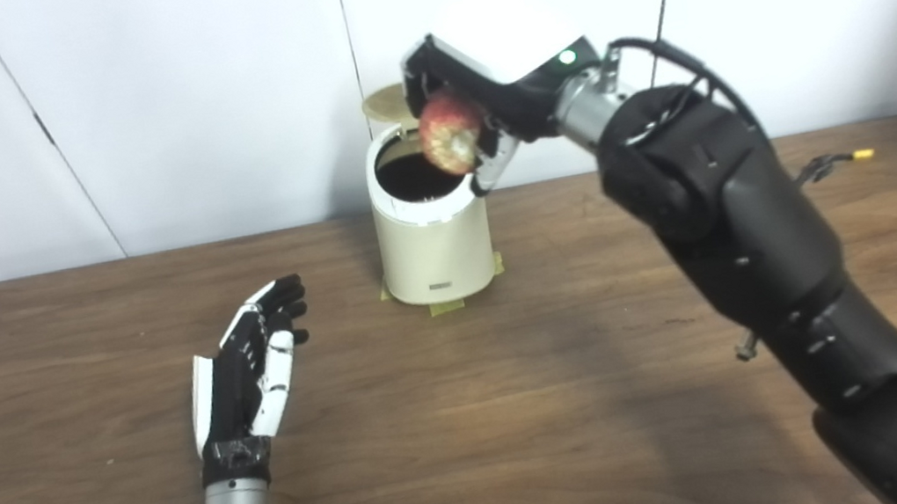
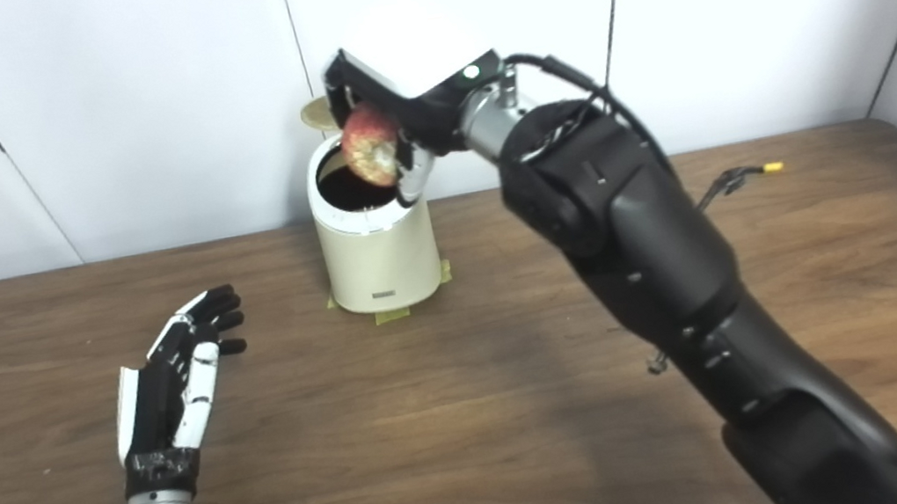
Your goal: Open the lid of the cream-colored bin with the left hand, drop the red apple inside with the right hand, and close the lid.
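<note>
The cream-colored bin [image 1: 433, 245] stands on the wooden table [image 1: 474, 426] near the back wall, its lid [image 1: 384, 105] swung up behind the dark opening [image 1: 415, 178]. My right hand [image 1: 471, 102] is shut on the red apple [image 1: 449, 133] and holds it just above the right side of the opening. My left hand [image 1: 251, 361] is open and empty, resting low over the table to the left and in front of the bin, apart from it. The same scene shows in the right eye view, with the apple [image 2: 371, 144] over the bin [image 2: 379, 249].
Yellow tape [image 1: 446, 306] marks the bin's base. A cable with a yellow tip [image 1: 863, 154] lies at the table's right rear. White wall panels stand close behind the bin. My right arm [image 1: 752, 260] spans the table's right half.
</note>
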Robot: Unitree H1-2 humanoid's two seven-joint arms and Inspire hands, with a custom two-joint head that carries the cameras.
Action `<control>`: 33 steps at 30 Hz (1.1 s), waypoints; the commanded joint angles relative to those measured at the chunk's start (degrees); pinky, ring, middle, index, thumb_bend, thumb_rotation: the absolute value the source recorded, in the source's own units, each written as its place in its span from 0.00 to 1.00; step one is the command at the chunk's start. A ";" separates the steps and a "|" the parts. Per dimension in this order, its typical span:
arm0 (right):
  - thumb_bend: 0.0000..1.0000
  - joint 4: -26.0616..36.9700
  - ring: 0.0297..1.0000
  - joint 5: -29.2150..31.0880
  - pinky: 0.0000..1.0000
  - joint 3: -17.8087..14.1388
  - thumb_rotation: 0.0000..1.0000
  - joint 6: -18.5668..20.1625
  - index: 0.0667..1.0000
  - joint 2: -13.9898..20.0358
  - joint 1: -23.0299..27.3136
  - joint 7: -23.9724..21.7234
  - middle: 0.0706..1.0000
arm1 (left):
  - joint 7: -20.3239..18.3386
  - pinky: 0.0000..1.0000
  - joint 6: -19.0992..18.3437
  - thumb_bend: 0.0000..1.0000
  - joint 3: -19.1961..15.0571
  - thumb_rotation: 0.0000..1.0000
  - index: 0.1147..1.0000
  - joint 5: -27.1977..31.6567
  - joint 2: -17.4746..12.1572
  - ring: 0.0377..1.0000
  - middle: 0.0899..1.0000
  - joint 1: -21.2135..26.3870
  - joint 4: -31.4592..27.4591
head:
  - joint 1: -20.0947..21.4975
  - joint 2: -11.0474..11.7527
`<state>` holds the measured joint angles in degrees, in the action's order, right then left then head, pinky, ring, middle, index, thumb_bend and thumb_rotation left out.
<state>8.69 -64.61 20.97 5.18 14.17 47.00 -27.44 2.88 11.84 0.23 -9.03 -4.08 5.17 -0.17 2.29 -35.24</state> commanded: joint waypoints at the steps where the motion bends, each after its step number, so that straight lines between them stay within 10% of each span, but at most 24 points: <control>1: 0.52 -2.12 0.39 -0.70 0.27 0.00 0.00 -2.33 0.44 -0.43 3.30 6.38 0.48 | 0.98 0.67 1.16 0.29 0.34 0.74 0.75 -1.16 0.71 0.76 0.77 0.89 0.39 | 0.05 -0.02; 7: 0.51 -14.79 0.40 2.17 0.31 0.67 0.00 -10.69 0.42 -1.42 3.50 23.67 0.54 | 1.06 0.68 1.55 0.30 0.66 0.73 0.75 -1.15 0.74 0.76 0.77 0.81 0.32 | -0.07 -0.23; 17: 0.50 -27.83 0.44 1.02 0.34 3.52 0.00 -13.54 0.42 -1.67 5.60 36.88 0.54 | 0.76 0.68 1.35 0.31 0.88 0.71 0.75 -0.64 0.65 0.76 0.77 0.72 -0.08 | -0.10 -0.34; 33: 0.49 -37.93 0.45 -0.73 0.35 7.05 0.00 -11.04 0.43 -1.55 8.16 46.60 0.53 | 0.81 0.68 2.74 0.29 1.27 0.71 0.75 -0.86 0.35 0.76 0.77 0.64 0.26 | -0.22 -0.65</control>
<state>-28.99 -64.94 28.38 -7.29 12.30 51.43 17.63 3.54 11.98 1.10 -9.39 -3.82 5.26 -0.17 2.02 -35.86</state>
